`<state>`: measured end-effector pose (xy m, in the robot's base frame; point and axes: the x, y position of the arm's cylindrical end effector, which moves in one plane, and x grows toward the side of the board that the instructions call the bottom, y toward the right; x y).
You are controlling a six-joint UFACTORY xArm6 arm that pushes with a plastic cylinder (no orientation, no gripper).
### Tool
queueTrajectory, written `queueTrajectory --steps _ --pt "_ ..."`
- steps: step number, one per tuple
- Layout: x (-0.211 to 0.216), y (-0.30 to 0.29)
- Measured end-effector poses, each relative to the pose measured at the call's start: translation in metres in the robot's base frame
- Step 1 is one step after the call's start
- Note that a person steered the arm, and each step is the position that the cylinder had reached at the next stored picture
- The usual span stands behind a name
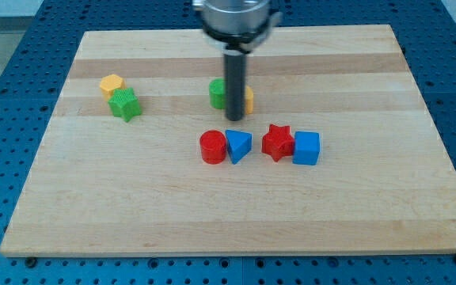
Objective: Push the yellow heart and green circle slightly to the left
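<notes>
The green circle [218, 93] and the yellow heart [248, 100] lie side by side at the board's upper middle, green on the view's left, yellow on the right. My rod stands in front of them and hides the seam between them and most of the heart. My tip [235, 118] is moving just by their lower edge, right where the two meet.
A yellow hexagon [112, 84] and a green star [123, 104] sit together at the upper left. Below my tip runs a row: red cylinder [212, 147], blue triangle [238, 146], red star [276, 142], blue cube [307, 148]. The wooden board [93, 206] lies on a blue perforated table.
</notes>
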<state>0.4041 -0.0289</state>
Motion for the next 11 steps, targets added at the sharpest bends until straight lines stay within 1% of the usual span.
queueTrajectory --steps 1,2,3,4,5,6,7,8,9,10,11 --pt "-0.033 -0.025" --pt "-0.021 -0.022" --pt "0.001 0.003" --pt "0.011 0.039" --pt "0.01 0.079" --pt "-0.011 0.067" --pt "-0.047 0.007" --pt "-0.071 -0.041" --pt "-0.072 -0.039" --pt "-0.057 -0.002" --pt "-0.031 0.027"
